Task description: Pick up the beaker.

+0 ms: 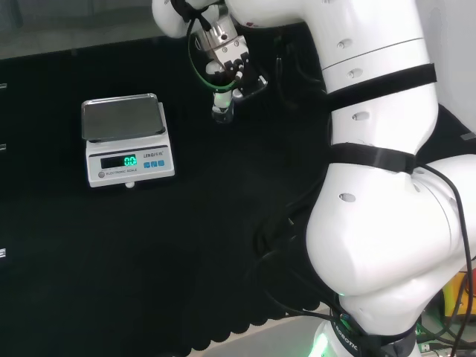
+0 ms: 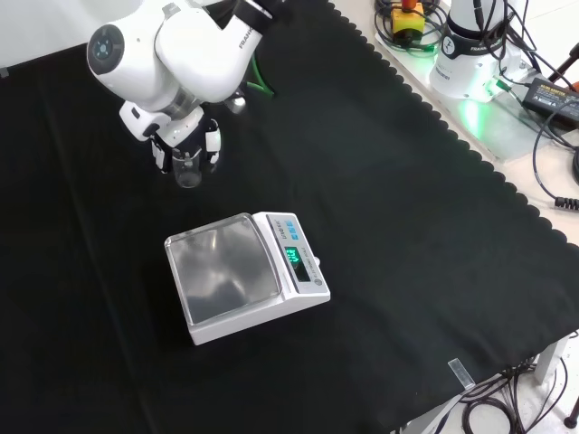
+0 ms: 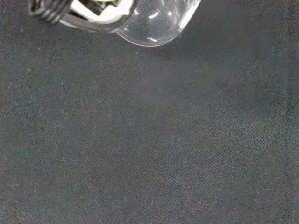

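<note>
Beaker (image 2: 187,168), small, clear glass and seemingly empty, sits upright in the hand (image 2: 185,140), fingers curled around it, beyond the scale (image 2: 244,276) over the black cloth (image 2: 407,226).

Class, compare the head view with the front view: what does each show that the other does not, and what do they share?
Head view alone: the white arm's big lower links filling the right side.

Front view alone: a white table leg among cables.

Both: the black and white robot hand curled round the small clear glass beaker, and the white electronic scale with a steel pan on the black cloth.
</note>
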